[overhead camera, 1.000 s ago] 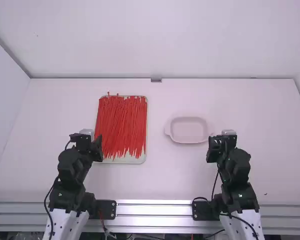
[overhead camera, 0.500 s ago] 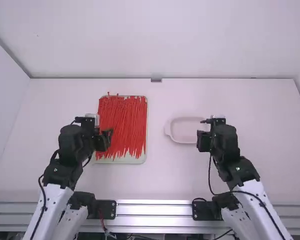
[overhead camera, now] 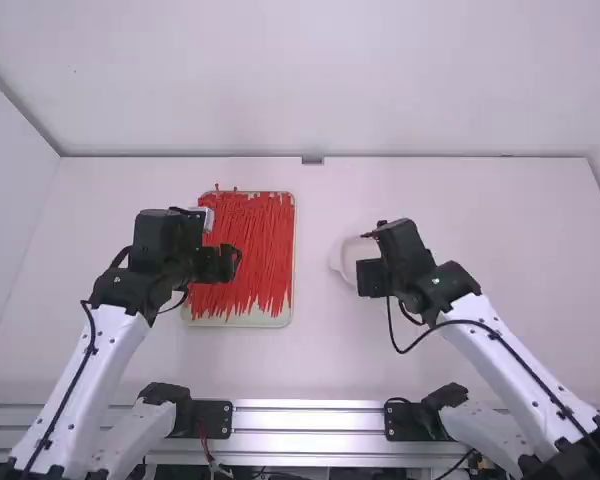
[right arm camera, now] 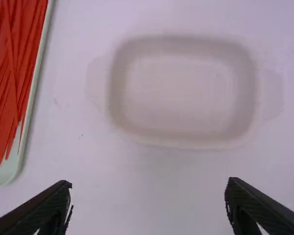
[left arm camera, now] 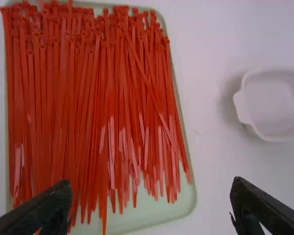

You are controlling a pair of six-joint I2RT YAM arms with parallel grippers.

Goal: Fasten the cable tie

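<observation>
Cable ties point(overhead camera: 250, 245): a red bundle lying lengthwise on a pale tray point(overhead camera: 242, 322), left of the middle of the worktop point(overhead camera: 480, 200).
Left end effector point(left arm camera: 149, 215): above the near ends of the ties, fingers spread wide, holding nothing.
Right end effector point(right arm camera: 147, 208): fingers wide apart and empty, over the near side of a white dish point(right arm camera: 181, 93), well apart from the ties.
Dish: right of the tray.

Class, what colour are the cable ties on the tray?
Cable ties: bright red-orange, best in the left wrist view.
</observation>
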